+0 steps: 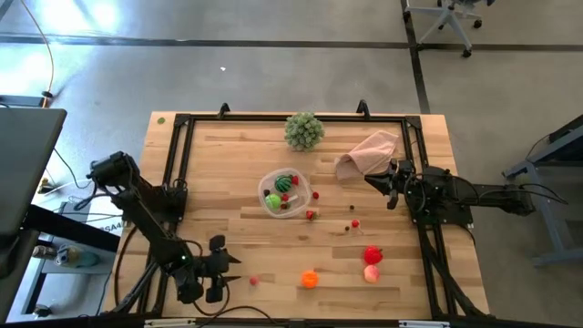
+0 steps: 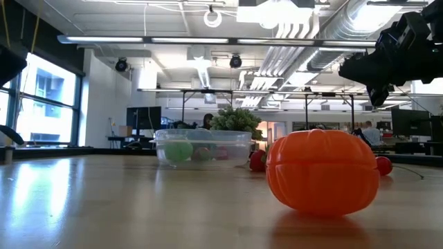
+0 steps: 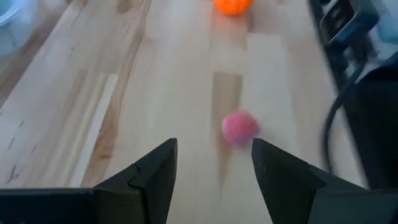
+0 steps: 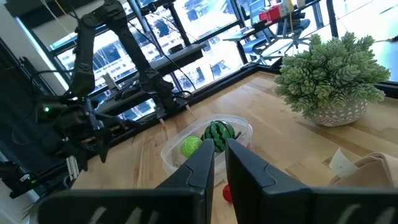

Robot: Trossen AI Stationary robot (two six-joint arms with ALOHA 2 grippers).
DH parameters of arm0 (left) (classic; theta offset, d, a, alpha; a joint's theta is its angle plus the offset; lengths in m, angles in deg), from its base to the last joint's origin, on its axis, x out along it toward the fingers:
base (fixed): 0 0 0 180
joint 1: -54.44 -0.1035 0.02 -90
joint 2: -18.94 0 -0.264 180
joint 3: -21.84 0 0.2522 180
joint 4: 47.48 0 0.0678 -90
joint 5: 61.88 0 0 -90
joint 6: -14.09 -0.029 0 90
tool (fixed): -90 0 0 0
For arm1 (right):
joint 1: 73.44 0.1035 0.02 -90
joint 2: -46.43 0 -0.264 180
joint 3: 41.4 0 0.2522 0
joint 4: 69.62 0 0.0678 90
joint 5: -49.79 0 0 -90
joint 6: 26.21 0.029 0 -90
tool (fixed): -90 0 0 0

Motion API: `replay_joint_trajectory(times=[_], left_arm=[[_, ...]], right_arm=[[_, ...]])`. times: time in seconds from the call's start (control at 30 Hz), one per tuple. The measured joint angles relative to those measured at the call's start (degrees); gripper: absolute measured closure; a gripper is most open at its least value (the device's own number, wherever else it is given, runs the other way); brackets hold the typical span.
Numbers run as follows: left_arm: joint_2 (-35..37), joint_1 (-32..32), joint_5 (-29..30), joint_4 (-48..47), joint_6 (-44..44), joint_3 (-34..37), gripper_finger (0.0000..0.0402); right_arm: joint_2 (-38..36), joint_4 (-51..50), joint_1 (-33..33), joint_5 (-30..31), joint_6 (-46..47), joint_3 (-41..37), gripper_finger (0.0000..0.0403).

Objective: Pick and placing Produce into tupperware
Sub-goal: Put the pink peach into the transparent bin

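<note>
Near the table's front edge, on its left side, the left gripper (image 1: 221, 270) hangs low with its fingers about half spread and nothing between them. A small pink-red berry (image 3: 239, 127) lies on the wood just beyond the fingertips, in line with the gap. The right gripper (image 1: 378, 181) waits at the table's right side beside the cloth (image 1: 369, 152), fingers nearly together and empty, pointing toward the tub (image 1: 284, 194) at mid-table.

What could go wrong, as I judge it: the berry is tiny and round, so if one finger reaches it first it may roll away or be flicked toward the table's front edge. The half-spread gap leaves little margin for a sideways miss. A carry to the tub could also lose so small a piece if the grip lands off-centre.

By my count, the tub holds one striped melon (image 4: 217, 132), one green piece (image 4: 191, 147) and some small red pieces too crowded to number. Loose on the table are one orange piece (image 1: 310, 279), one red piece (image 1: 373, 256) with one pink piece (image 1: 371, 272) just beside it, and about four small red berries and two small dark ones scattered from beside the tub toward the front edge. There is one tub, one cloth, and one leafy ball (image 1: 303, 130) toward the back.
</note>
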Motion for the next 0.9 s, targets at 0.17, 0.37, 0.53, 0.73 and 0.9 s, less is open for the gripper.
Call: replay_joint_trajectory(times=[0.17, 0.37, 0.53, 0.73, 0.9], left_arm=[[-3.8, 0.0, -1.0, -0.1, -3.7, 0.1, 0.0204], [-7.0, 0.0, -1.8, 0.6, -3.9, 0.1, 0.0204], [-8.5, 0.0, -2.0, 4.0, -3.9, 0.1, 0.0204], [-8.6, 0.0, -2.5, 10.1, -6.3, 0.1, 0.0204], [-8.9, -0.9, -5.0, 8.2, -9.0, 0.1, 0.0204]], right_arm=[[0.0, 0.0, 0.0, 0.0, 0.0, 0.0, 0.0373], [0.0, 0.0, 0.0, 0.0, 0.0, 0.0, 0.0373], [0.0, 0.0, 0.0, 0.0, 0.0, 0.0, 0.0373], [0.0, 0.0, 0.0, 0.0, 0.0, 0.0, 0.0373], [0.0, 0.0, 0.0, 0.0, 0.0, 0.0, 0.0373]])
